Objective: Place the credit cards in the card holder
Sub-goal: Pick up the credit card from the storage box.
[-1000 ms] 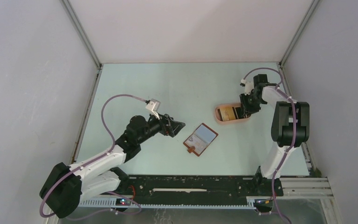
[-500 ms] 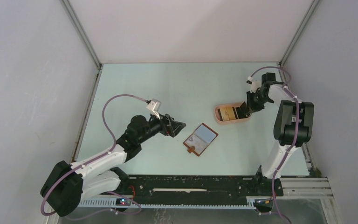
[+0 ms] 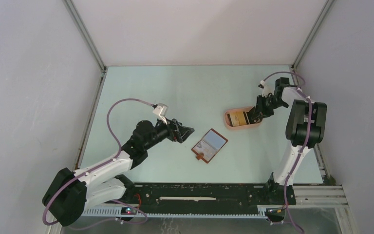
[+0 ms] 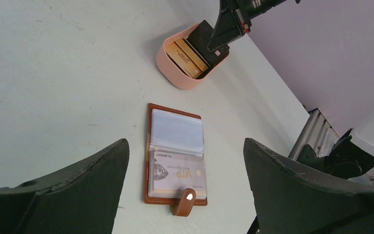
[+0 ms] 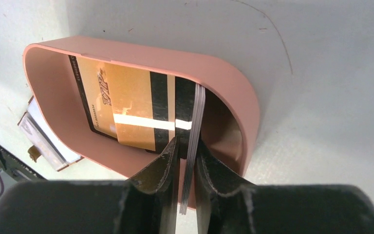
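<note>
A: Your right gripper [image 5: 186, 145] is down inside the pink tray [image 5: 233, 83]; from overhead the tray sits at 2 o'clock from the card holder [image 3: 209, 145], well apart from it.

B: Agreed; your jaws there are drawn narrow on a thin bundle of credit cards [image 5: 191, 117] seen edge-on, one finger on either side; I count perhaps three or four edges, though they are too fine for you to rely on that.

A: From your left wrist camera the pinched bundle shows a dark face and stands tilted in the tray; a gold card [image 5: 126, 105] with a black stripe lies in the tray just beside it.

B: Your left gripper [image 3: 189, 130] is spread wide and holds nothing; it hangs over the counter [image 3: 185, 92] at 10 o'clock from the card holder, near it but not touching.

A: The card holder lies open and flat on the counter, brown leather outside, clear sleeves facing up; in your left wrist view it sits between the two fingers.

B: You can read a VIP card [image 4: 177, 174] in the sleeve nearest the snap tab [image 4: 185, 202]; the tab points to 6 o'clock in that view, and the tray is at 12 o'clock beyond the holder.
</note>
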Controlling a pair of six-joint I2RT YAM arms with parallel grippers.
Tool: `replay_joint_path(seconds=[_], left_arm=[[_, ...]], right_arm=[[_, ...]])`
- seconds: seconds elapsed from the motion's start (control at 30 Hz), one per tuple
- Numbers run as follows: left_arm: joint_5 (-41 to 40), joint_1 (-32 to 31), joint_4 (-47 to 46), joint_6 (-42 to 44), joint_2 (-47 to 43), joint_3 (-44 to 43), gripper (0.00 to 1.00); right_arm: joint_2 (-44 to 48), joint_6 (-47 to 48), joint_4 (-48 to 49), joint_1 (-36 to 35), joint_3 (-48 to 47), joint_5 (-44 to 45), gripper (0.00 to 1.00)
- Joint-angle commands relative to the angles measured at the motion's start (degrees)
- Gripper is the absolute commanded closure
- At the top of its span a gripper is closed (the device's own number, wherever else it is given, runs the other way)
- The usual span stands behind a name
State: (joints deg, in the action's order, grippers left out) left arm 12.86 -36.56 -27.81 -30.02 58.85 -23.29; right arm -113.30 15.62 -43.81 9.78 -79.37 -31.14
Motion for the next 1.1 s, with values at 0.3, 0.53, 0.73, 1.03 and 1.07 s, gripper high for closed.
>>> replay_joint_path(seconds=[0.3, 0.53, 0.73, 1.03, 1.07], left_arm=[[1.0, 0.4, -1.9, -0.2, 0.0, -2.3, 0.09], [1.1, 0.4, -1.9, -0.2, -0.3, -2.2, 0.09], [1.0, 0.4, -1.9, -0.3, -0.1, -2.2, 0.09], [1.0, 0.4, -1.9, -0.2, -0.1, -2.2, 0.09], [1.1, 0.4, -1.9, -0.3, -0.1, -2.1, 0.09]], right_arm=[[-1.8, -2.7, -1.2, 1.9, -2.8, -4.4, 0.7], [-3.2, -2.8, -1.8, 3.3, -3.3, -7.5, 0.75], [-3.5, -2.0, -2.3, 4.1, -3.4, -10.0, 0.8], [-3.6, -0.5, -3.0, 4.2, -3.6, -11.2, 0.81], [-3.7, -0.4, -3.3, 4.2, -3.7, -11.4, 0.81]])
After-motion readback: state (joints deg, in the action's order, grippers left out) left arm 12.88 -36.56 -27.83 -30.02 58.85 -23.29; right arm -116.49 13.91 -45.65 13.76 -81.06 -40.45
